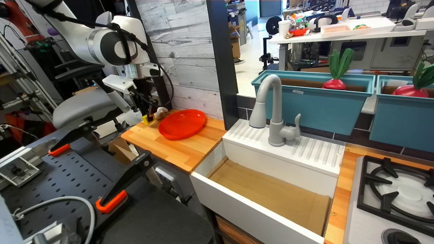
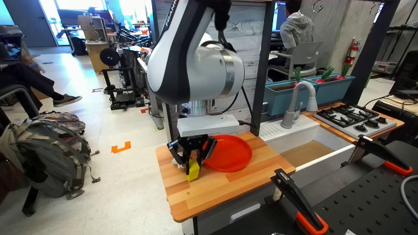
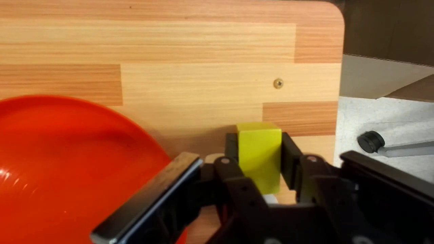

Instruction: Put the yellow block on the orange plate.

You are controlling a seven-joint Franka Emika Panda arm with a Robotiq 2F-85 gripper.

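Filling the hand's (image 3: 260, 145) grip is the yellow block (image 3: 259, 159).

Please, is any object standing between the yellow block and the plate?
Possibly. In an exterior view, a small pale object shows between the block and the plate. In the wrist view the fingers hide most of it, so I cannot tell if it blocks the direct path. Lifting first would probably clear it.

1. In an exterior view the far windows (image 2: 78, 4) are overexposed.
2. In my wrist view the orange plate (image 3: 67, 162) shows small white glare.
3. Between it and the yellow block (image 3: 259, 159) lies a soft shadow on the wooden counter (image 3: 203, 81).
4. My gripper (image 3: 260, 147) I see as dark, its near parts blurred.
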